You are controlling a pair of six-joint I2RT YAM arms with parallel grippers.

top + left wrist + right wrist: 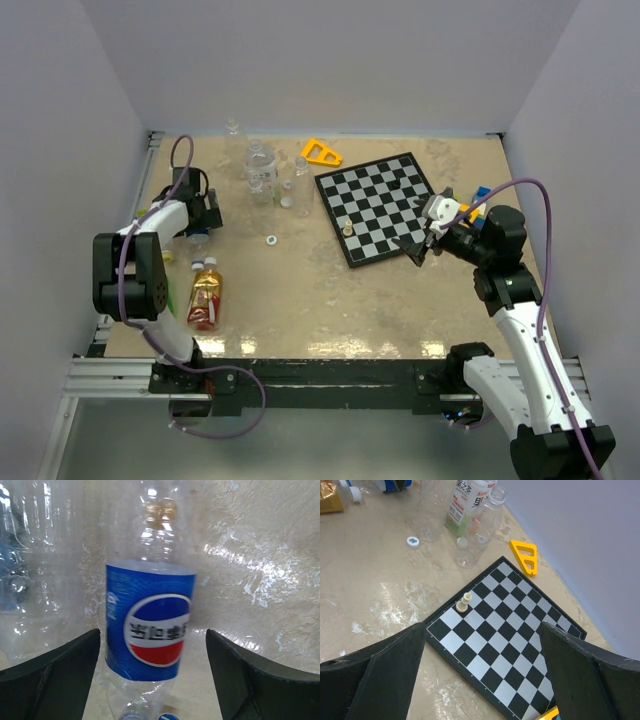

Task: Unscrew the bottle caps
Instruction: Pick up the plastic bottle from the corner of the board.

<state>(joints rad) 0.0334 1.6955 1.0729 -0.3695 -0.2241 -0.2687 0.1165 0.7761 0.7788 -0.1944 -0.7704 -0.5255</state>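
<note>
Tabletop (400, 300) tan and glossy, pale walls (100, 80) on three sides, open room through the middle. Left pincer (152, 645) spread astride the blue-labelled bottle (150, 595) at the left edge, fingers (60, 670) clear of it. Amber bottle (205, 293) lies nearby. Loose cap (413, 541) lies mid-tabletop. Right pincer (482, 627) spread above the chessboard (378, 205), with one chess piece (464, 602) standing on it. Clear bottles (260, 170) crowd the far side.

The right pincer (482, 630) gapes wide above the tabletop (370, 575), with a chessboard (515, 635) between its fingers. A pale chess piece (464, 602) sits near the board's 10 o'clock edge. A yellow triangle (525, 556) lies at 1 o'clock, clear bottles (475, 535) at 12, and a cap (413, 541) at 11.
</note>
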